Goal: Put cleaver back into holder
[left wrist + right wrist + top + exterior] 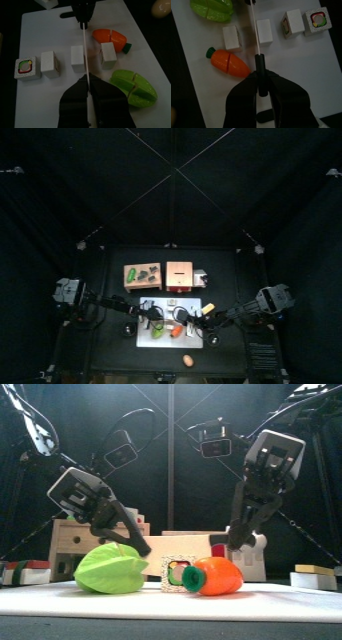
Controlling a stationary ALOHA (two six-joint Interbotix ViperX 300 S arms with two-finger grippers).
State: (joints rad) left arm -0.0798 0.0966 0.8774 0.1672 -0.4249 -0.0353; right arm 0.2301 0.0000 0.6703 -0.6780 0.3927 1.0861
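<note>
Both the left fingers (73,100) & right fingers (281,95) pinch the cleaver (83,50) over the white board (40,30), so it's not in the holder (181,276) yet; most of the job's left.

The white cutting board (47,35) looks smooth, matt plastic, the green vegetable (135,88) and the orange carrot (230,62) glossy moulded plastic, the small white blocks (77,56) painted wood, the holder (179,275) plain matt wood, and the table (227,360) dull black.
</note>
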